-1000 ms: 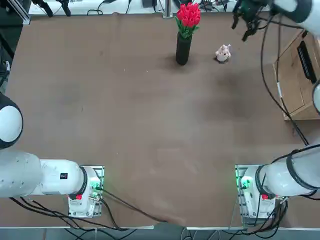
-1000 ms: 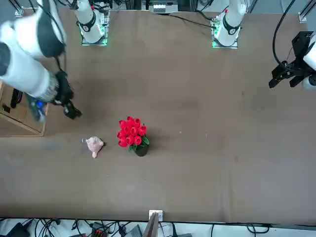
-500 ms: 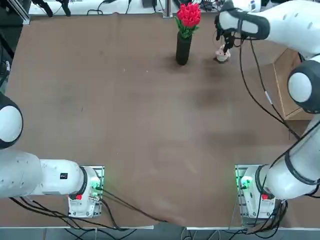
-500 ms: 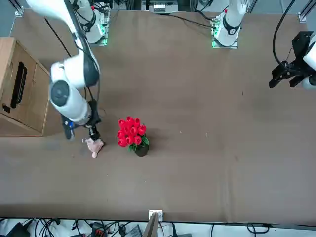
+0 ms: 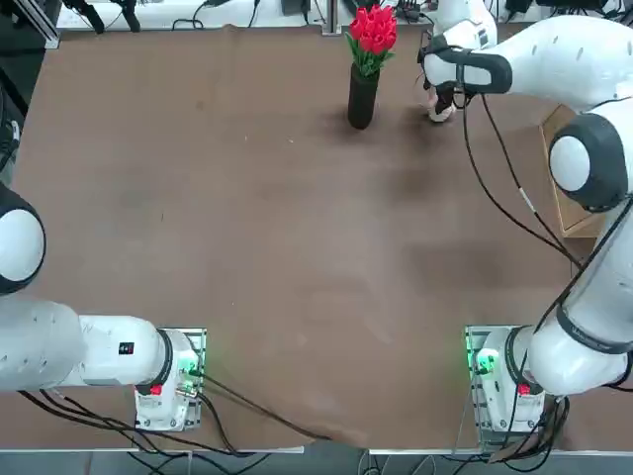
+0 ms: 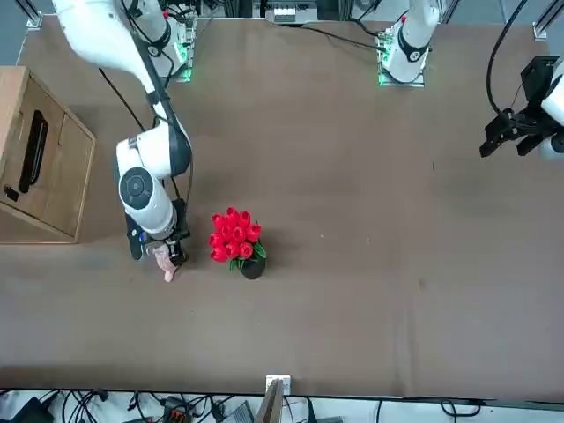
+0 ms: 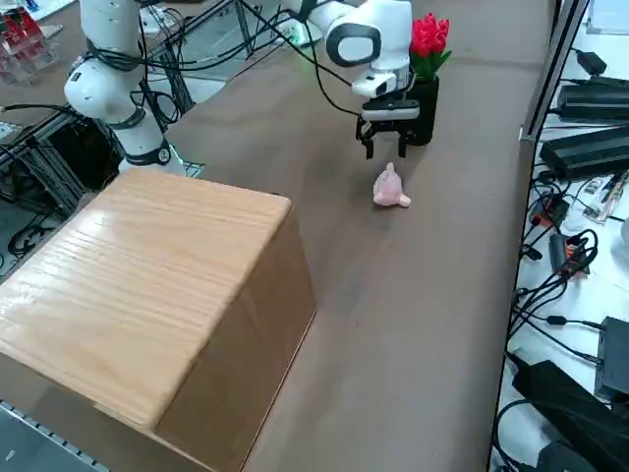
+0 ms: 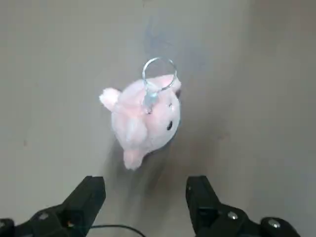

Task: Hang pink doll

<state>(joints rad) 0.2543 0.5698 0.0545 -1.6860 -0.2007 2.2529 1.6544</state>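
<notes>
Now that the right gripper (image 8: 145, 190) has come down above the pink doll (image 8: 143, 116), jaws spread and empty, grasping can follow.

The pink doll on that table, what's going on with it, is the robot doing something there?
The robot's right arm is reaching for the pink doll, which has a metal ring attached and seems meant to be hung up. Its claw is open above the doll and holds nothing; the doll lies on the table. Nearby, red tulips stand in a black vase, with a wooden cabinet on the doll's other side.
</notes>
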